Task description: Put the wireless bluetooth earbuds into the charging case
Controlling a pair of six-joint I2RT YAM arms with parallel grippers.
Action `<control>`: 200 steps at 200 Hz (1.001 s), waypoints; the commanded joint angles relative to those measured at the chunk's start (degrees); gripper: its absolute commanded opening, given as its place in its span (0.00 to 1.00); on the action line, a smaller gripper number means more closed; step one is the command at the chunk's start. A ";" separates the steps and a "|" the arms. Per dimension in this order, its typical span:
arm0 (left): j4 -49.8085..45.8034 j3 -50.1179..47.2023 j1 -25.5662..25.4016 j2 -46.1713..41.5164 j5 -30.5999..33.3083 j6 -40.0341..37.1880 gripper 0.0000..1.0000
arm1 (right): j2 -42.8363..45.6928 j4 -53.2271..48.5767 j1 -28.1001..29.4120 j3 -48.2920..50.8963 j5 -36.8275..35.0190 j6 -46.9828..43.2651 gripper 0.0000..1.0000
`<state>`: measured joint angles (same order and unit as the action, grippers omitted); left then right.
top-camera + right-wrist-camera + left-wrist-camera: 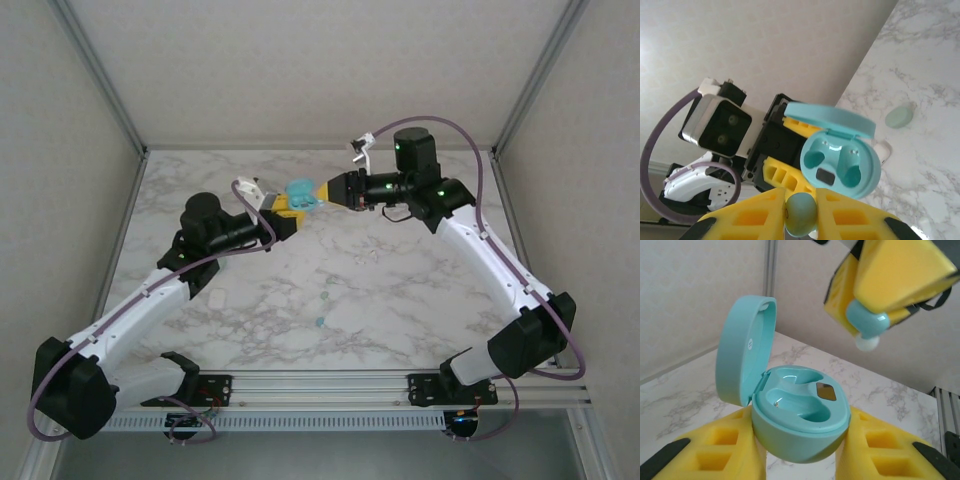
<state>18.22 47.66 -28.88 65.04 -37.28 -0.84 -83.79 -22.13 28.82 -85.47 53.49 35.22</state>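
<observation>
The teal charging case point(799, 412) is held above the table with its lid point(742, 350) swung open and both sockets empty. My left gripper point(800, 452) is shut on the case's lower shell, one yellow pad on each side. My right gripper point(801, 212) is shut on a teal earbud point(801, 214). In the left wrist view that earbud point(867, 322) hangs white tip down, above and right of the case and apart from it. From the top view the case point(300, 193) sits between the left gripper point(283, 210) and the right gripper point(328, 192).
A pale mint bud point(899, 116) lies on the marble table point(930, 65). More small buds lie mid-table: point(319, 322), point(323, 297), point(372, 255). A small white object point(220, 298) rests beside the left arm. Frame posts stand at the table's back corners.
</observation>
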 commanded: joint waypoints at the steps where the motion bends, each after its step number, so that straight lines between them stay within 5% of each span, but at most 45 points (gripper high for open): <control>1: 2.03 1.64 -0.75 -0.30 -2.53 -1.11 0.24 | 0.34 -0.24 0.73 -2.35 -1.19 -2.26 0.21; 200: -0.47 5.25 -1.88 0.29 -4.39 -0.84 0.24 | -2.36 -4.70 2.39 -4.44 -5.68 -5.81 0.20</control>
<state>16.40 51.00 -30.28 65.47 -40.51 -1.52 -85.08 -24.93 30.92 -88.12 48.60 30.87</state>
